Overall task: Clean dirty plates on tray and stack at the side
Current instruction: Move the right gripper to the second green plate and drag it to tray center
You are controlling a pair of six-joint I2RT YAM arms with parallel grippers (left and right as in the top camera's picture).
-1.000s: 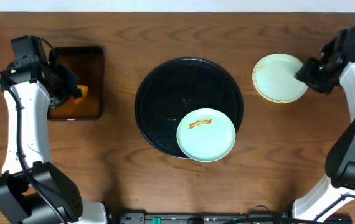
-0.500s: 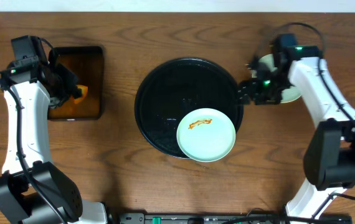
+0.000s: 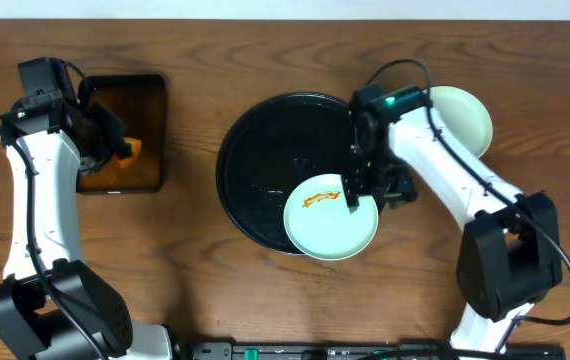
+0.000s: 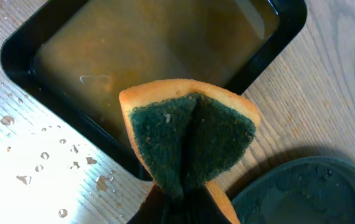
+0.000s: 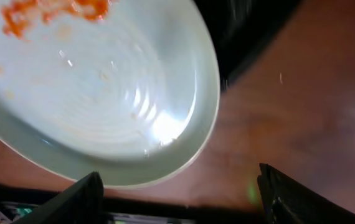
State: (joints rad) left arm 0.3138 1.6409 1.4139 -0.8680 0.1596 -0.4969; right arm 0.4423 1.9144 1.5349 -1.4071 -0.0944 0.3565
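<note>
A pale mint-blue plate point(image 3: 330, 217) with an orange-brown smear rests on the front right rim of the round black tray point(image 3: 265, 160). My right gripper point(image 3: 357, 190) is open and hovers over that plate's right edge; the right wrist view shows the plate point(image 5: 96, 93) at the upper left, with bare table at the right. A stack of two plates, mint-blue on pale yellow point(image 3: 465, 115), lies on the table to the tray's right. My left gripper point(image 3: 115, 150) is shut on an orange sponge with a green scrub face point(image 4: 190, 134) over the rectangular tray.
A rectangular black tray of orange-brown liquid point(image 3: 120, 130) stands at the left; it also shows in the left wrist view point(image 4: 152, 56). Water drops lie on the table beside it point(image 4: 34, 168). The round tray's rim shows in the left wrist view point(image 4: 308, 186).
My right arm has swung left from the plate stack at the right to above the smeared plate on the tray. The left arm has not moved.
</note>
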